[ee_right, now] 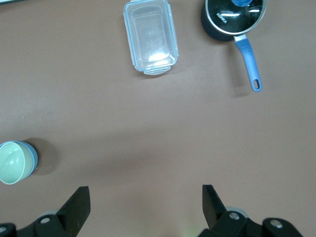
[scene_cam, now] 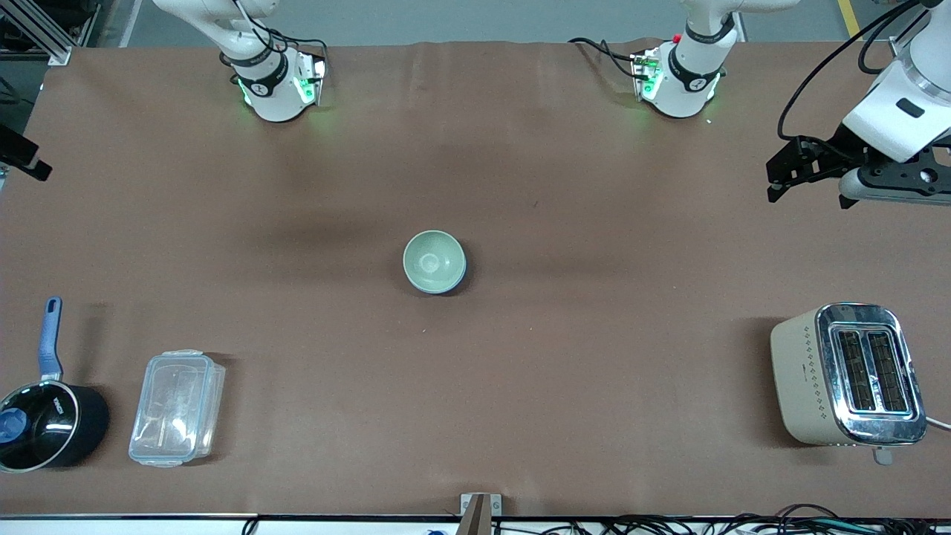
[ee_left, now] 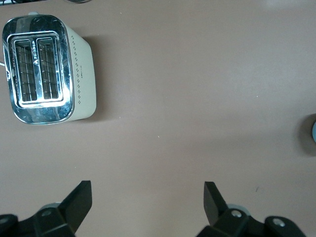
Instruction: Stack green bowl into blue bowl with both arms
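Observation:
The green bowl (scene_cam: 433, 260) sits nested inside the blue bowl (scene_cam: 461, 280) at the middle of the table; only a thin blue rim and side show. Both also show in the right wrist view, the green bowl (ee_right: 12, 162) inside the blue bowl (ee_right: 33, 159). An edge of the blue bowl (ee_left: 313, 134) shows in the left wrist view. My left gripper (scene_cam: 774, 182) is open and empty, up over the table's left-arm end, above bare cloth (ee_left: 148, 195). My right gripper (ee_right: 145, 197) is open and empty over bare cloth; its fingers show at the left edge of the front view.
A cream and chrome toaster (scene_cam: 847, 375) stands near the front camera at the left arm's end. A clear plastic container (scene_cam: 177, 409) and a black saucepan with a blue handle (scene_cam: 41, 420) lie at the right arm's end. The table is covered with brown cloth (scene_cam: 594, 312).

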